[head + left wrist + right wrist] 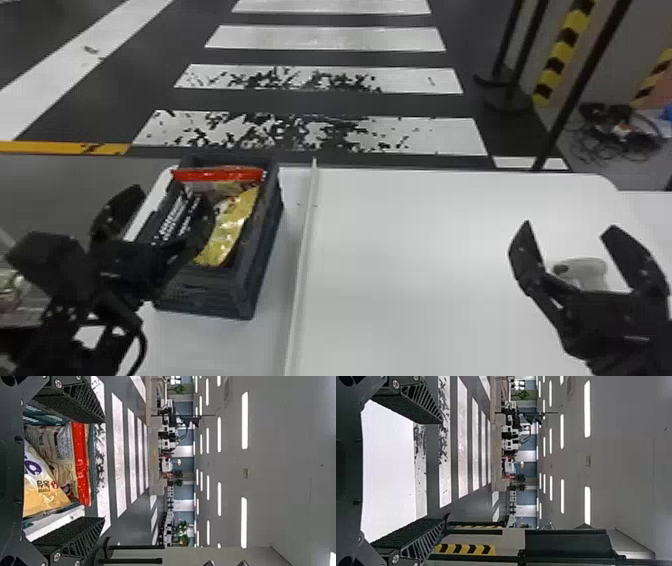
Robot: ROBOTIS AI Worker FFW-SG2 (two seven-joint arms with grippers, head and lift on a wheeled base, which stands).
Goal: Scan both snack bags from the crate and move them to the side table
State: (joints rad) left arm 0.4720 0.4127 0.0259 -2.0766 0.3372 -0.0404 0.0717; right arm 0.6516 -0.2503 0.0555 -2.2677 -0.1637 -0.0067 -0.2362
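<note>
at the robot's ten o'clock, a shiny yellow snack bag and a red-topped snack bag sit in the dark grey rectangular plastic crate. near it, the left gripper has its fingers spread; the right gripper, at two o'clock, is spread too.

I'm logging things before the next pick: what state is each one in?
Crate, upright, open-topped, loaded
Red-edged bag, in crate, ungripped
Yellow bag, in crate, ungripped
Left gripper, open, empty
Right gripper, open, empty
Pale device, ungripped
</note>
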